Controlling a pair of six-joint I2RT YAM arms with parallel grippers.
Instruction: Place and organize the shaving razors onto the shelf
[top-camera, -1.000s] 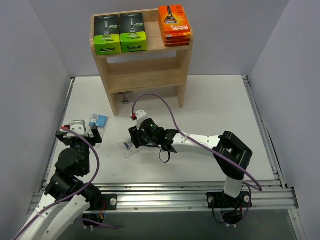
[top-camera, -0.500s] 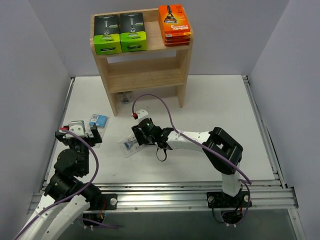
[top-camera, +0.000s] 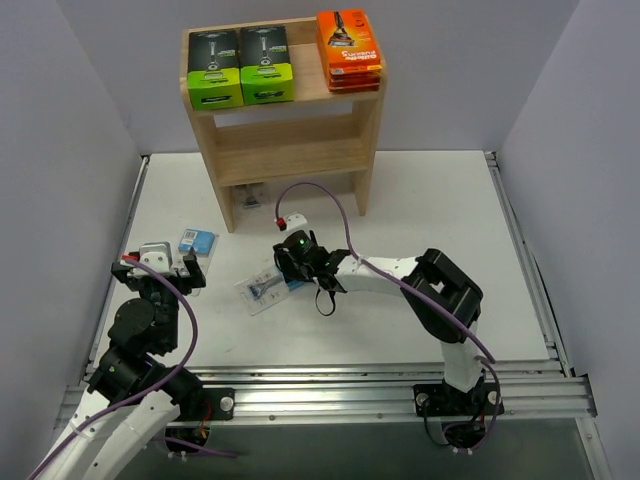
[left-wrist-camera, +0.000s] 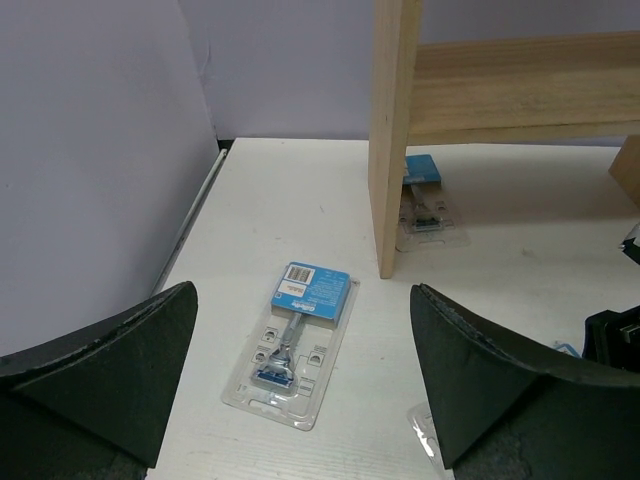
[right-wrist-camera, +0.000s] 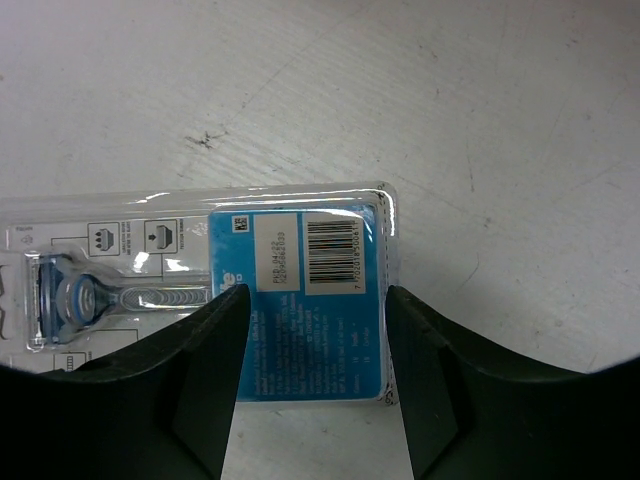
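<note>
below right gripper (right-wrist-camera: 316, 305), blister pack (right-wrist-camera: 300, 250) lies left-right, card end rightward.

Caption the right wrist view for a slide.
Open right gripper poised over the blue-card end of a clear blister razor pack on the white table.

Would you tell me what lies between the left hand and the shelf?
In the left wrist view, a blue-carded razor pack lies flat between the left hand and the shelf.
</note>
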